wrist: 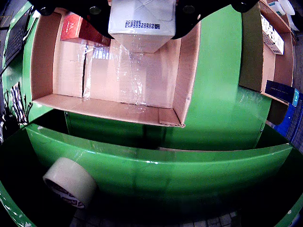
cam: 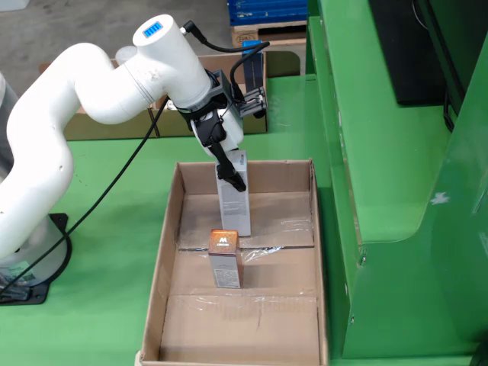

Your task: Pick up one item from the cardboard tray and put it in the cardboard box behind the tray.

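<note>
A tall white carton [cam: 232,200] is seen clamped between the dark fingers [cam: 231,171] of the gripper [cam: 230,166] and held upright over the far half of an open cardboard box [cam: 169,229], as shown in the fixed view. The jaws are closed only as far as the carton's width allows, gripping it near its top. Whether the carton's base is touching the box floor or hanging just above it cannot be told. In the wrist view the same carton [wrist: 142,21], with a printed code on its face, is pressed against the top edge of the frame, and the taped box floor [wrist: 118,71] lies below it.

A second, smaller carton with an orange top [cam: 225,259] stands upright near the middle of the box floor, close in front of the held one. A roll of tape [wrist: 70,182] lies on the green surface near the wrist view's lower left corner.

A tip-over is judged the main risk: a tall, narrow carton let go above the floor, or off vertical, could topple onto the orange-topped one. The loose clear tape on the floor could also catch its base.
</note>
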